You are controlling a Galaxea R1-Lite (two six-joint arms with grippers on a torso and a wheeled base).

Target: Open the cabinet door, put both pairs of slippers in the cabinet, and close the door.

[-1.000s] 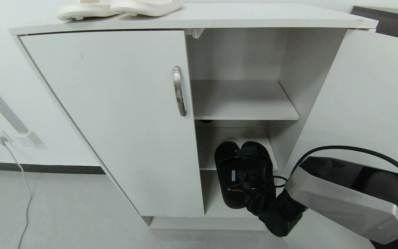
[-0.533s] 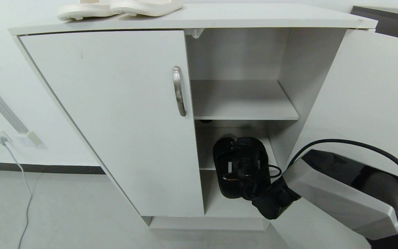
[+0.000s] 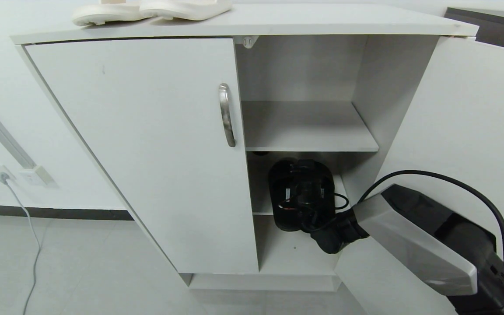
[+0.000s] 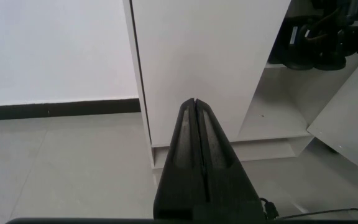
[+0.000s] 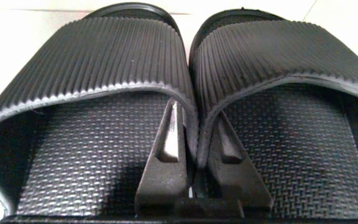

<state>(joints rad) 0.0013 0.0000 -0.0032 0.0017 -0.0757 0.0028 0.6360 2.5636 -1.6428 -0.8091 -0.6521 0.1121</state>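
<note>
Our right gripper (image 5: 196, 118) pinches the black slippers' (image 3: 301, 194) inner edges inside the cabinet (image 3: 383, 87), at its lower shelf (image 3: 261, 213) — white slippers (image 3: 147, 11) lie on top. Our left gripper (image 4: 194, 104), pressed together, empty, hangs over grey floor (image 4: 61, 168).

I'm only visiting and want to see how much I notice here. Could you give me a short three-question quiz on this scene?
1. True or false: the white slippers lie on top of the cabinet.
2. What does the right gripper hold? A: a cup. B: the black slippers. C: a towel.
3. Fill in: the cabinet's ___ door is open.
Key: 1 true. 2 B. 3 right; the right door stands swung out.
</note>
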